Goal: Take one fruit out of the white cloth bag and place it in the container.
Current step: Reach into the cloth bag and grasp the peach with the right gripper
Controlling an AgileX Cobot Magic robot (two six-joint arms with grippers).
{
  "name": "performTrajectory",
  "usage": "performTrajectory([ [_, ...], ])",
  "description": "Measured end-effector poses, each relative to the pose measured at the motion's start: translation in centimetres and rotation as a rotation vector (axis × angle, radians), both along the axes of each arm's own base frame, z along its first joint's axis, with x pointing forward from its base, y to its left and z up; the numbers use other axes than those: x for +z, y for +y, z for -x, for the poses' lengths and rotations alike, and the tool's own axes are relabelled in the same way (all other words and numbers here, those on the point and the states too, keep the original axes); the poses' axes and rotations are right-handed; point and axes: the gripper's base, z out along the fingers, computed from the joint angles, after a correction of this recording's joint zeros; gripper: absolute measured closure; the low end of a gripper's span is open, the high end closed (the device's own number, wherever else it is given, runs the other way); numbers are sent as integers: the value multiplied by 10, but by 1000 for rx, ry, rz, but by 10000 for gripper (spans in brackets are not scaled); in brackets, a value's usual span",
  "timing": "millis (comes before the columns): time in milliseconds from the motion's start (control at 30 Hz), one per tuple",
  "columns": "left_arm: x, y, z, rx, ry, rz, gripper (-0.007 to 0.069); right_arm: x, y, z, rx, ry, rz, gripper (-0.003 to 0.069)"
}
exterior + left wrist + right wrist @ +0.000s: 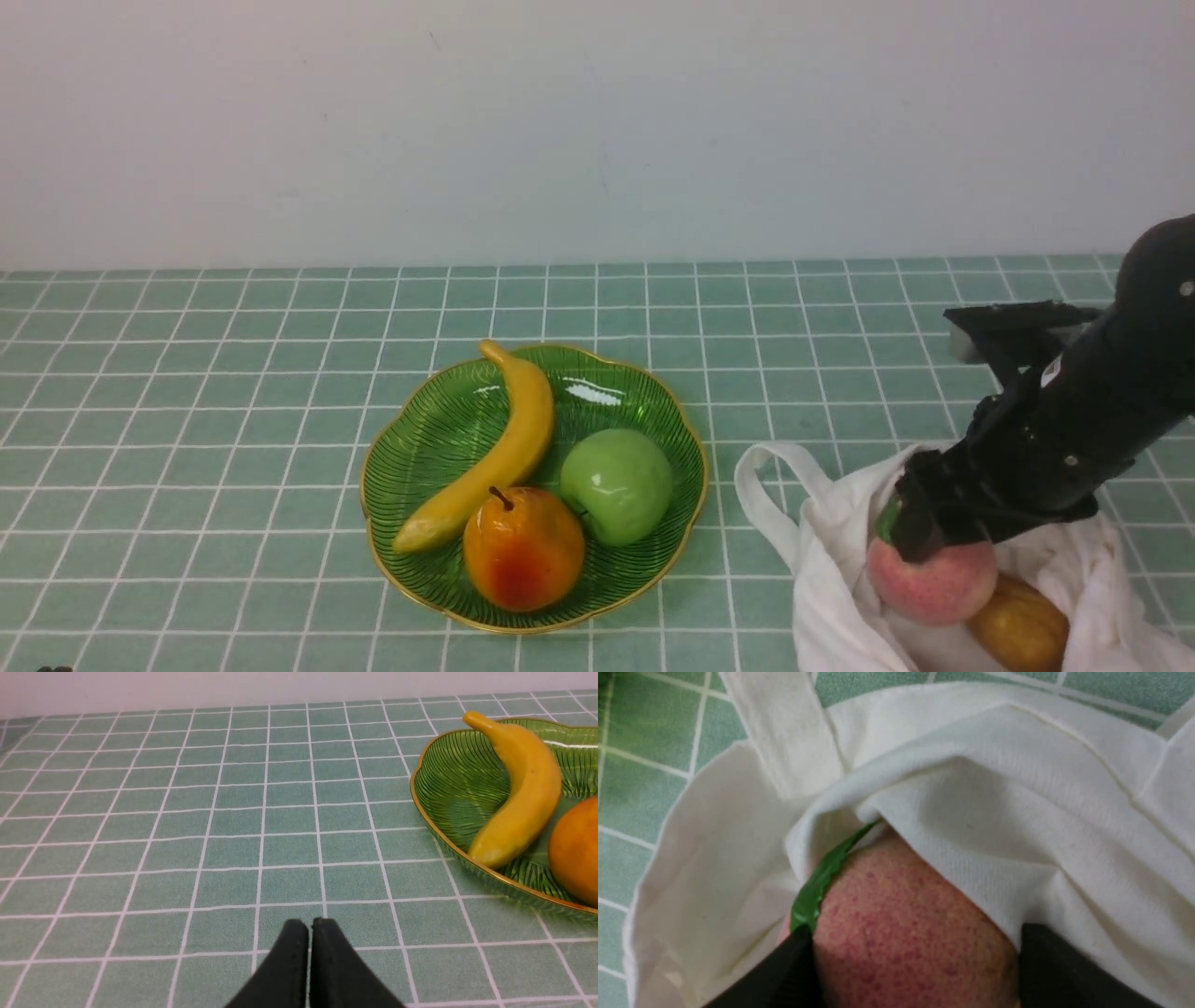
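The fruit, a pink-red peach (934, 583) with a green leaf, sits in the mouth of the white cloth bag (840, 523) at the front right. My right gripper (934, 551) reaches down into the bag. In the right wrist view its two black fingers press against opposite sides of the peach (901, 952), with bag fabric (1017, 812) draped over the fruit's far side. The container, a green gold-rimmed plate (420, 448), stands left of the bag. My left gripper (309, 921) hovers shut and empty over the tablecloth, left of the plate (448, 779); it is out of the front view.
On the plate lie a banana (499, 448), a green apple (616, 485) and an orange-red pear (523, 549). A brownish-yellow fruit (1022, 621) lies in the bag beside the peach. A bag handle (761, 495) loops toward the plate.
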Motion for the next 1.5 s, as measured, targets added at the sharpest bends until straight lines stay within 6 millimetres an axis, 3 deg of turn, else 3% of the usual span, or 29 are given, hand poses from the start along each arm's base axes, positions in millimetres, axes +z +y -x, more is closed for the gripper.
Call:
performTrajectory([
  [200, 0, 0, 0, 0, 0, 0, 632, 0, 2, 11, -3, 117, -21, 4],
  [300, 0, 0, 0, 0, 0, 0, 632, 5, 2, 13, -11, 124, -31, -13],
  [467, 0, 0, 0, 0, 0, 0, 632, 13, 3, 17, -20, 117, -55, -14],
  [1200, 0, 0, 0, 0, 0, 0, 632, 12, 0, 8, -72, 25, -25, 29],
  [1500, 0, 0, 0, 0, 0, 0, 632, -2, 1, 5, -77, 77, -18, 81],
])
